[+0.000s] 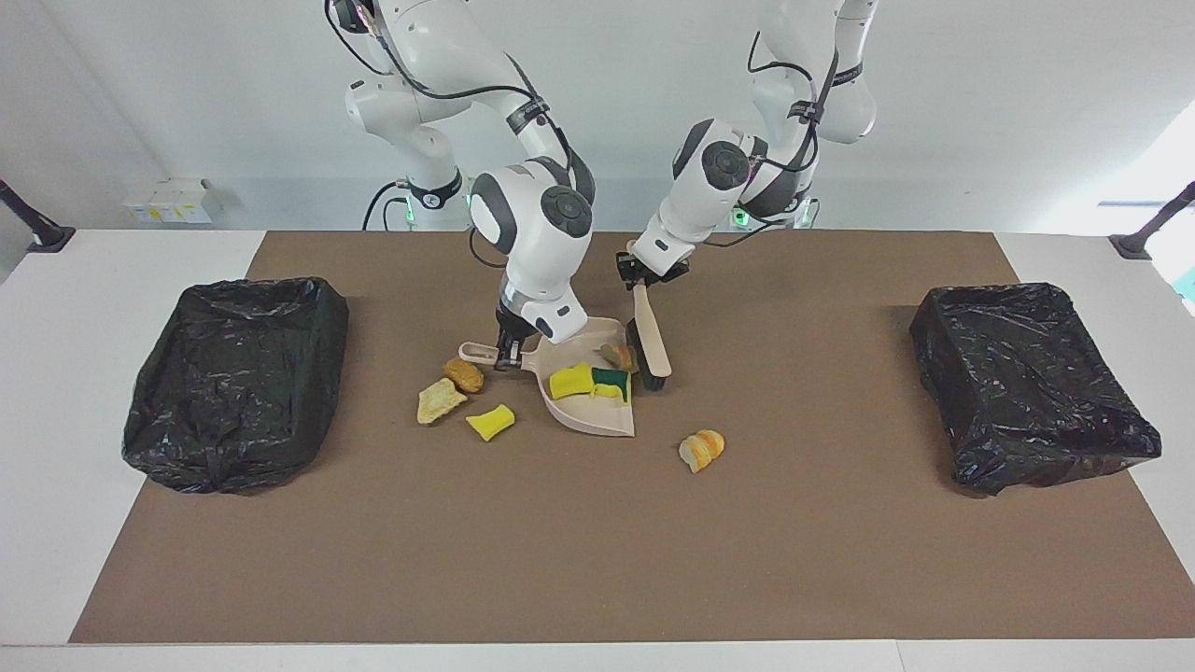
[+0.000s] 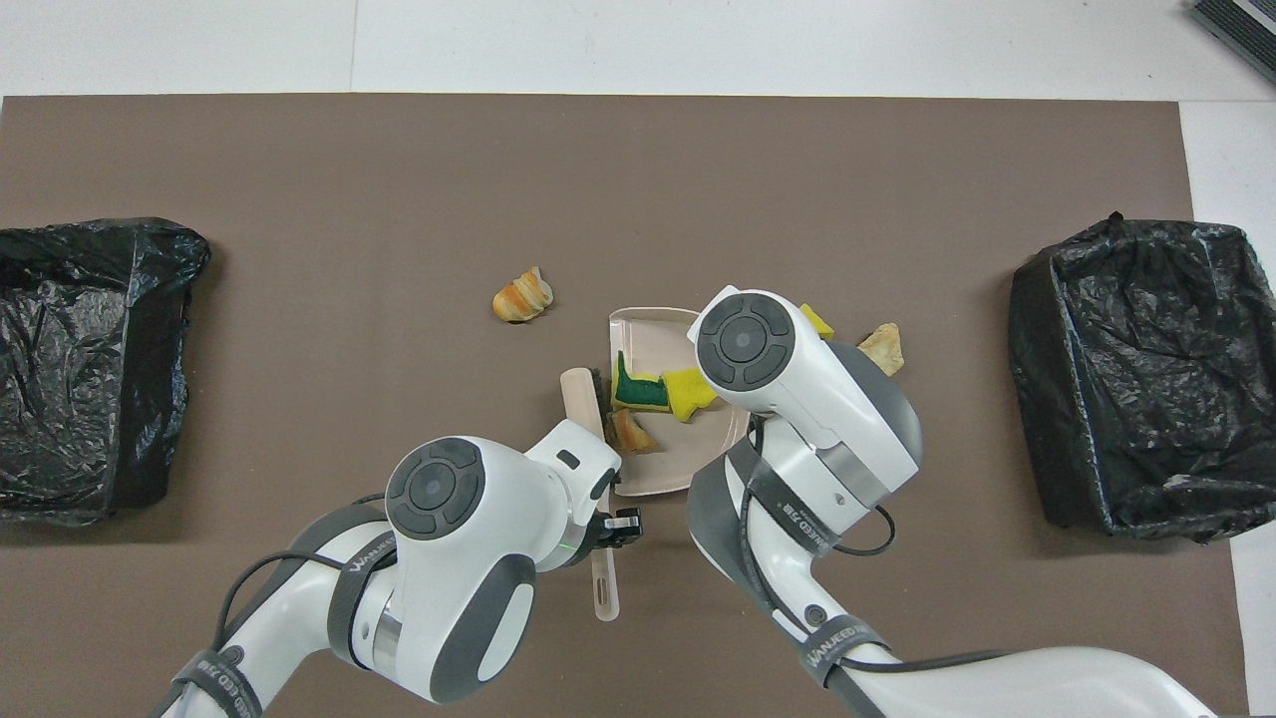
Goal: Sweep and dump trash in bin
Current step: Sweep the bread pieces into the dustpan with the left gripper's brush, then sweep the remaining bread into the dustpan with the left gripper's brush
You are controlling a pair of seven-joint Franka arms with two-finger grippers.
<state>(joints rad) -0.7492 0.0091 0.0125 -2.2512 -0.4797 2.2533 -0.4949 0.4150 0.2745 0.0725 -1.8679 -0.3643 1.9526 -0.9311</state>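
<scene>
Your left gripper (image 1: 640,276) is clamped on the brush (image 1: 650,338) handle, with the bristle head down on the mat at the open lip of the dustpan (image 1: 597,422); your right gripper (image 1: 509,354) is clamped on the dustpan's handle and pins the pan flat. A bread chunk (image 1: 617,355) sits just inside the lip, right against the bristles, so the stroke in hand looks nearly finished. Carry the brush a little deeper over the lip, so that the chunk lands beside the yellow sponge (image 1: 570,381) and the green sponge (image 1: 613,383) in the pan rather than perching on the edge. Keep the bristles low and the brush square to the lip; a tilted head would likely let the chunk slip out sideways. Hold the right gripper steady, since any lift of the pan opens a gap under the lip. Four scraps lie outside: a striped bread piece (image 1: 701,450) on the mat, past the brush tip from the left gripper, and three close by the right gripper on the pan's closed side: a brown chunk (image 1: 463,374) next to the pan handle, a tan chunk (image 1: 438,400) and a yellow piece (image 1: 490,422). I would take the striped piece next, as it lies on the pan's open side; the other three will probably need the pan turned. The nearest bin (image 1: 235,378) lies at the right arm's end of the table.
</scene>
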